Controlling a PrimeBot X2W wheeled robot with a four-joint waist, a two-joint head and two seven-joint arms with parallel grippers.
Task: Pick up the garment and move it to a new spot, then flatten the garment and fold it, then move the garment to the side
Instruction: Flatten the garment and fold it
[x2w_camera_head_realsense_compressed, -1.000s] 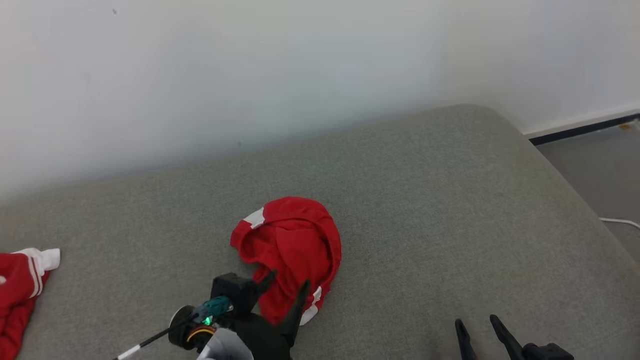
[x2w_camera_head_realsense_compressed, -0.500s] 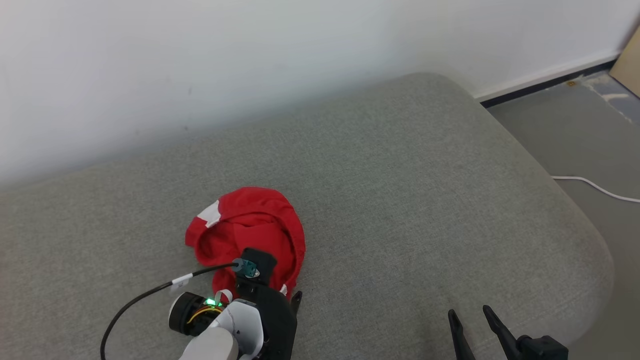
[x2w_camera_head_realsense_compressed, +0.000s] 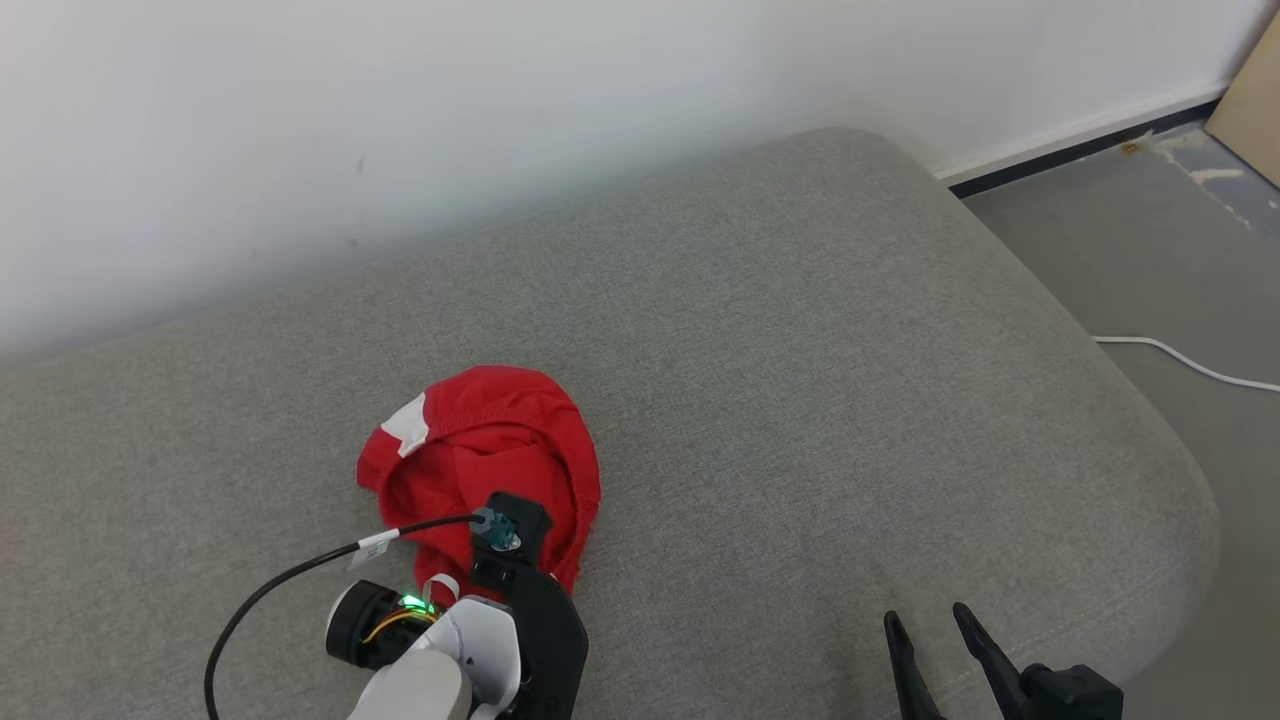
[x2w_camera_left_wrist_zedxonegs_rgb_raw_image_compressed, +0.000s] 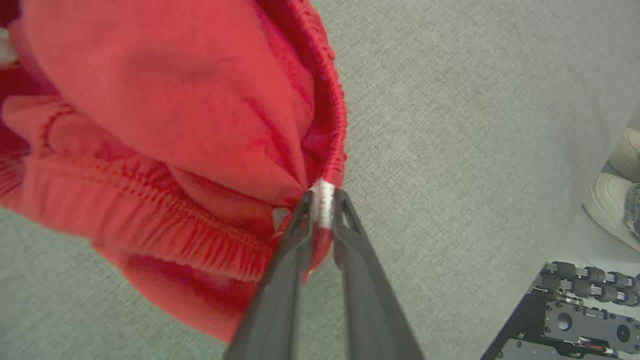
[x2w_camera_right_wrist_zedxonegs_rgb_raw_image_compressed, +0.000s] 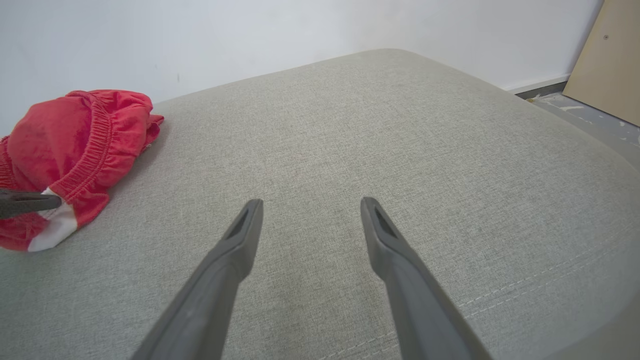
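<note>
Almost closed, left gripper (x2w_camera_left_wrist_zedxonegs_rgb_raw_image_compressed: 322, 200) pinches the white hem of the garment (x2w_camera_head_realsense_compressed: 480, 445), lower left in the head view, seemingly firmly; right gripper (x2w_camera_head_realsense_compressed: 925, 625) idles, jaws apart; pickup step, next needs a clean lift and carry.

A grey cushion (x2w_camera_head_realsense_compressed: 800, 330) lies against a white wall (x2w_camera_head_realsense_compressed: 500, 100). On the floor (x2w_camera_head_realsense_compressed: 1100, 250) past its right edge: a white cable (x2w_camera_head_realsense_compressed: 1180, 362) and a tan board (x2w_camera_head_realsense_compressed: 1250, 110) — elsewhere, 2 pale shoes (x2w_camera_left_wrist_zedxonegs_rgb_raw_image_compressed: 611, 207).

Head view looks down across the cushion (x2w_camera_head_realsense_compressed: 800, 350) toward the wall (x2w_camera_head_realsense_compressed: 500, 120). The left wrist view is close over the garment (x2w_camera_left_wrist_zedxonegs_rgb_raw_image_compressed: 150, 100), and the low right wrist view shares it.
</note>
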